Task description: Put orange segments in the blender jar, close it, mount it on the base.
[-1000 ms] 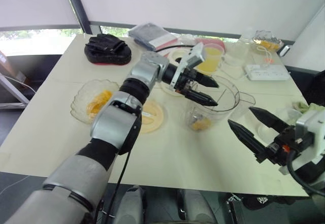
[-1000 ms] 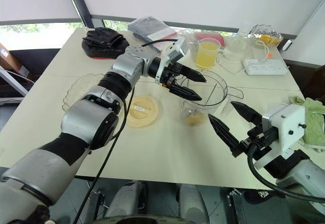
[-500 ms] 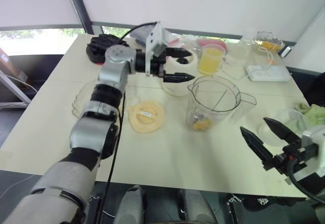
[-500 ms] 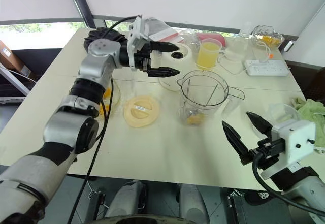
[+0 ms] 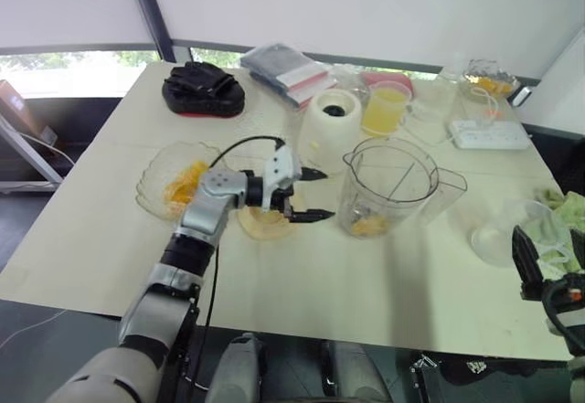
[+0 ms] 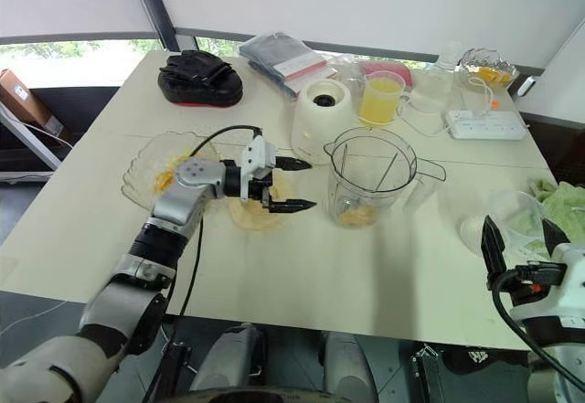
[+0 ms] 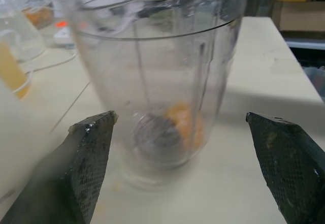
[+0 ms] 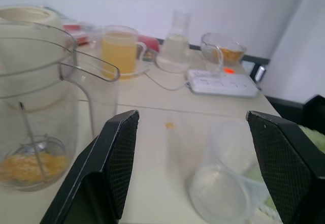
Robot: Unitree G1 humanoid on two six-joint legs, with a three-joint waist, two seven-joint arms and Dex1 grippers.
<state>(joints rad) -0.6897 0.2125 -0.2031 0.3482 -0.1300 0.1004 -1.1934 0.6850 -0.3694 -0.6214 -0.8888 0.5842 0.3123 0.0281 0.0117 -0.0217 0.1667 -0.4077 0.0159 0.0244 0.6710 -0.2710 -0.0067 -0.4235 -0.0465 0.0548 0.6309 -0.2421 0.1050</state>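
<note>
Counter (image 5: 82, 238) carries everything. Blender jar (image 5: 388, 188) upright, lidless, just ahead of left tool (image 5: 306, 195) fingertips, not touched; handle toward right tool (image 6: 519, 243). Base (image 5: 330, 131) just beyond left tool, beside jar. Yellow lid (image 6: 256, 211) flat under left tool. Orange segments (image 7: 184, 125) at jar bottom by blades. Left tool: fingers wide apart, empty, pointing at jar. Right tool: fingers apart, empty, well clear of jar.

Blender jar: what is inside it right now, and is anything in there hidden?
The blender jar holds orange segments at its bottom, beside the metal blades. No lid covers its open mouth. Whether more fruit lies under the blades cannot be seen.
</note>
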